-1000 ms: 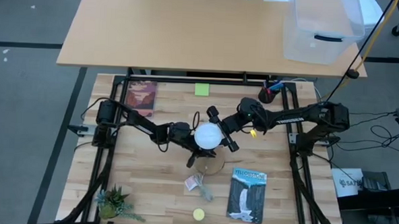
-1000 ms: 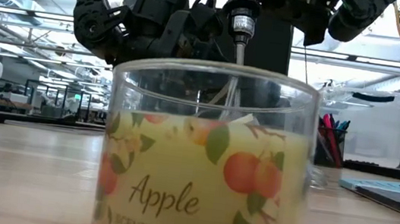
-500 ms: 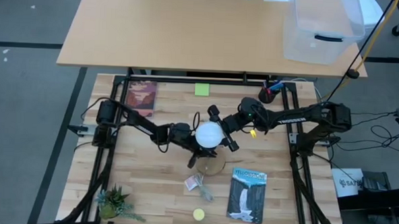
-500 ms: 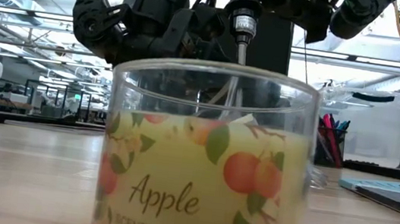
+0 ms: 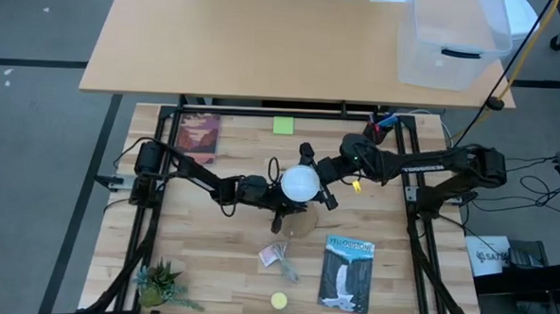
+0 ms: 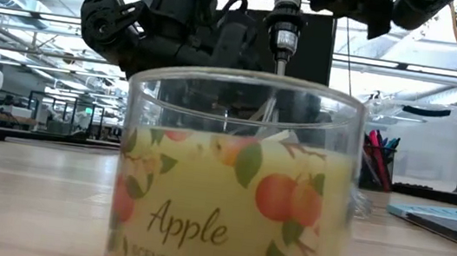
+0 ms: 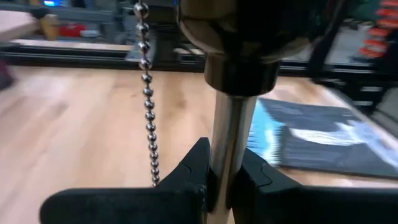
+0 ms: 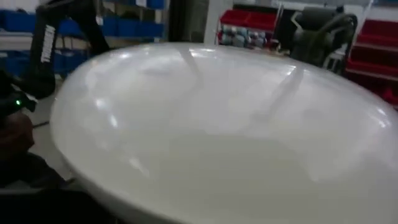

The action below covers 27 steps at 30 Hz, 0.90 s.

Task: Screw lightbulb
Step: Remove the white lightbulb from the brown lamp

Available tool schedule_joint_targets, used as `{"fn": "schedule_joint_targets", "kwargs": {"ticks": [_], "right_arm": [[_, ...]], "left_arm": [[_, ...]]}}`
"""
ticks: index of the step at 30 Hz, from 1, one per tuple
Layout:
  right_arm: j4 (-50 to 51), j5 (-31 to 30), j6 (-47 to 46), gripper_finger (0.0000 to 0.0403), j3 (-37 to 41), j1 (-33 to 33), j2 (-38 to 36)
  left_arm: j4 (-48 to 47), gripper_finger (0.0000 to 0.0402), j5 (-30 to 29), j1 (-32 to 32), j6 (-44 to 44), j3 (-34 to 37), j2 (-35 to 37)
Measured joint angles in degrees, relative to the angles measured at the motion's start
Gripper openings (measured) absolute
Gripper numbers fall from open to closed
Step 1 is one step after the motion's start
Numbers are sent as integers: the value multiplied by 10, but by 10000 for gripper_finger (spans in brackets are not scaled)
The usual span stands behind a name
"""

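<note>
The white frosted lightbulb is over the middle of the table between the open fingers of my right gripper, which comes from the right; the globe fills the right wrist view. It sits on a small lamp: a round wooden base, a thin metal stem, a dark socket and a bead pull chain. My left gripper, reaching from the left, is shut on the stem. The bulb's screw neck and the top of the socket are hidden under the globe. My left gripper pinches the lamp's metal stem between its two fingers, below the socket. The fingers come level from the table's left and lie across the stem, which stands about upright. My right gripper holds its two fingers open beside the bulb's globe, one on the far side and one on the near side. It comes about level from the table's right. The bulb is up off the table, above the lamp's base.
An Apple candle jar fills the low view. A book, a green note and a pen cup lie at the back. A magazine, a small packet, a yellow disc and a plant lie near the front.
My left gripper has moved the lamp, with the bulb on it, a little toward the table's far right. In the low view the lamp's silver fitting and stem have shifted right and down with it. My left gripper has kept its hold on the stem.
</note>
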<state>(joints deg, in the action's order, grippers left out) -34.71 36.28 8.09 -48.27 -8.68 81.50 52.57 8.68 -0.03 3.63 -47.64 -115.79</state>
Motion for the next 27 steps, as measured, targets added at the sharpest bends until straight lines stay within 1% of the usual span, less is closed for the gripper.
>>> {"fn": "schedule_joint_targets", "kwargs": {"ticks": [3,7,11,17,23,27], "right_arm": [[52,-38,15,300,1,5,-30],[122,-125,42,300,2,10,-68],[156,-196,44,300,2,12,-88],[165,-245,32,300,2,14,-93],[165,-346,31,300,2,32,-93],[161,-371,34,300,2,40,-93]], "left_arm": [[-4,30,-43,0,-4,0,0],[-8,30,-99,1,-1,0,0],[-9,30,-146,2,6,0,0],[-9,30,-196,3,21,0,0],[-14,30,-236,4,35,0,0],[-19,30,-264,4,44,0,0]]}}
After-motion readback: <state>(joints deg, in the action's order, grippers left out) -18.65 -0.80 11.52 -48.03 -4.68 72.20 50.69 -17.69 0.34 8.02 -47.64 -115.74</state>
